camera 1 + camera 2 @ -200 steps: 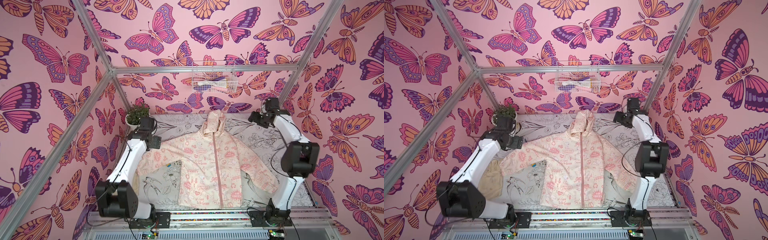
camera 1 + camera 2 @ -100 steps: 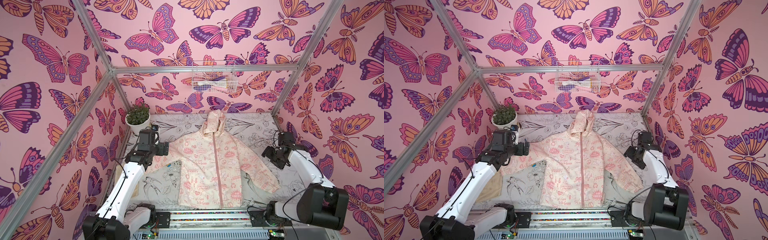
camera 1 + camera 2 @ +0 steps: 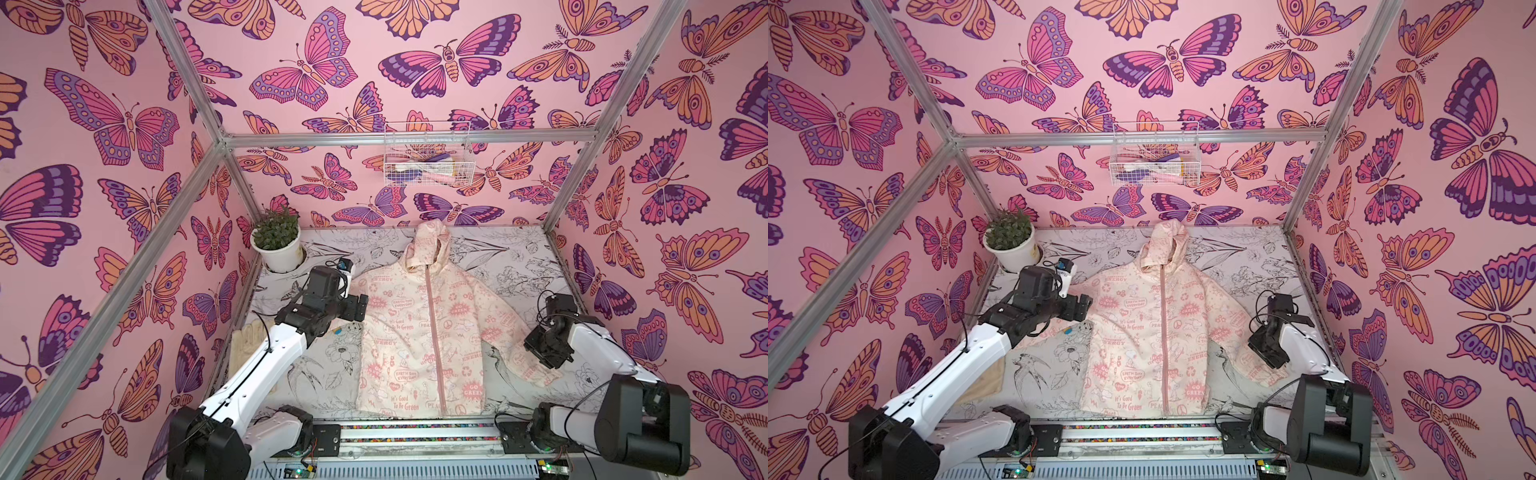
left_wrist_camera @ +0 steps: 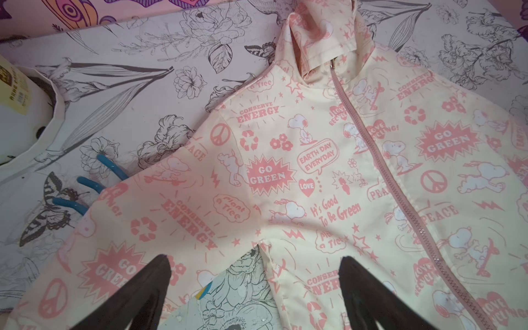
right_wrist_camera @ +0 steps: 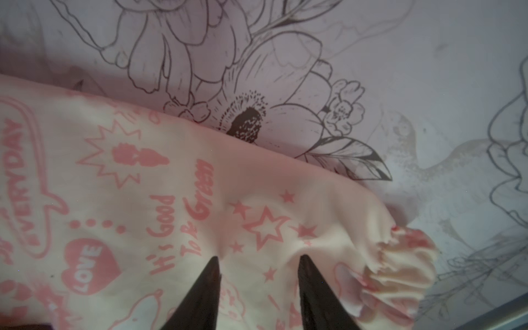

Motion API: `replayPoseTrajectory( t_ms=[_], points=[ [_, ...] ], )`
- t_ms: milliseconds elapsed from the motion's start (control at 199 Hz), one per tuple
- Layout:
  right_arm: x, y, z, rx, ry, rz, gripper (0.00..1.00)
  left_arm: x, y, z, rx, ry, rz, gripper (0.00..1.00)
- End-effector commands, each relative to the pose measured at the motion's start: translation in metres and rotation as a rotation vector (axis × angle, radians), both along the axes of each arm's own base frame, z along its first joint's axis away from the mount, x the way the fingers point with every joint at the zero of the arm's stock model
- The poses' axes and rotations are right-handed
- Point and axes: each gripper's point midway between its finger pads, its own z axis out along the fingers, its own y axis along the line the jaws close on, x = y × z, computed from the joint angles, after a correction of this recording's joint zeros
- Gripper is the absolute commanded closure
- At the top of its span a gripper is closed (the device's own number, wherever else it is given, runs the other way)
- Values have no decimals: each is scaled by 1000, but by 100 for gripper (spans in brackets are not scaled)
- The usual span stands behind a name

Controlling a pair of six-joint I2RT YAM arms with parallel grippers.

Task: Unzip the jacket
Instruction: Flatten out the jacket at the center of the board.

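Table (image 3: 519, 257): flower-drawn top; it carries everything below.
Jacket (image 3: 419, 332): lies flat and face up on the table, fully zipped. Its hood is level with the plant pot (image 3: 280, 253), and one sleeve reaches toward the glove.
Glove (image 3: 249, 340): beige, on the pot's side of the jacket and nearer my base. Not part of this job.
Left gripper (image 4: 255, 258): released, fingers spread wide. I hover over the jacket's armpit on the pot's side, holding nothing.
Right gripper (image 5: 259, 258): on the sleeve farthest from the pot, just beside the gathered cuff (image 5: 400, 265). My fingers stand part-way together with puckered cloth between them. I cannot tell whether I grip it.
Zipper (image 4: 380, 160): pink, closed from hem to collar.
Pull (image 4: 331, 65): small metal tab at the collar, under the hood, well apart from both my grippers.
Risk, wrong anchor: a pinch at the cuff only drags the sleeve, so the front is likely to slide when the pull is tugged.
Risk, bunching: the cloth looks thin, so pulling without tension above may ruck it and jam the slider.
Risk, missed tab: it is tiny, and my wide fingers may take collar cloth instead.
Writing, jacket: "GO GREEN", "CONSERVE ENERGY", "EARTH DAY EVERYDAY", "It's Good To Be Green", "PEACE", "LOVE".
Writing, pot: yellow label, unreadable.
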Motion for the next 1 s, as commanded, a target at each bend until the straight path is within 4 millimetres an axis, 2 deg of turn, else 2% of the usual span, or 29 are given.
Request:
replayPoseTrajectory(
  t_ms=[0,70,155,311,346,421,497,517,567,592,627,657,677,757,833,903,993],
  points=[
    [22,-6,-7,-16,-59,6,78,-6,-9,-12,-54,37,2,9],
    [38,-11,-10,-34,-95,2,91,-9,-12,-17,-67,54,4,10],
    [62,-22,-7,-60,-131,15,100,-12,-13,-20,-72,64,3,11],
    [98,-55,-3,-107,-161,30,100,-18,-10,-22,-65,65,10,12],
    [101,-64,-8,-98,-150,20,100,-20,-8,-23,-61,65,15,12],
    [110,-82,-4,-52,-178,-9,100,-22,-6,-24,-55,69,21,12],
    [114,-87,0,34,-230,-69,100,-23,-5,-26,-52,76,28,12],
    [114,-88,2,42,-234,-75,94,-23,-5,-26,-51,78,30,12],
    [111,-84,9,46,-219,-61,56,-23,-5,-27,-52,82,33,12],
    [107,-81,12,48,-199,-58,47,-22,-5,-28,-51,85,35,12],
    [98,-76,15,57,-170,-56,40,-21,-6,-29,-50,88,35,12],
    [90,-70,15,75,-149,-59,36,-20,-7,-29,-48,90,32,12],
    [85,-66,25,78,-164,-60,33,-20,-7,-29,-48,91,31,12],
    [58,-51,36,96,-139,-57,27,-16,-10,-30,-45,94,24,11],
    [30,-34,40,127,-93,-47,20,-13,-12,-30,-43,92,15,10],
    [7,-20,40,158,-55,-51,18,-11,-15,-32,-47,91,1,10],
    [-18,-12,34,151,-1,-87,19,-11,-20,-34,-56,90,-20,9]
  ],
)
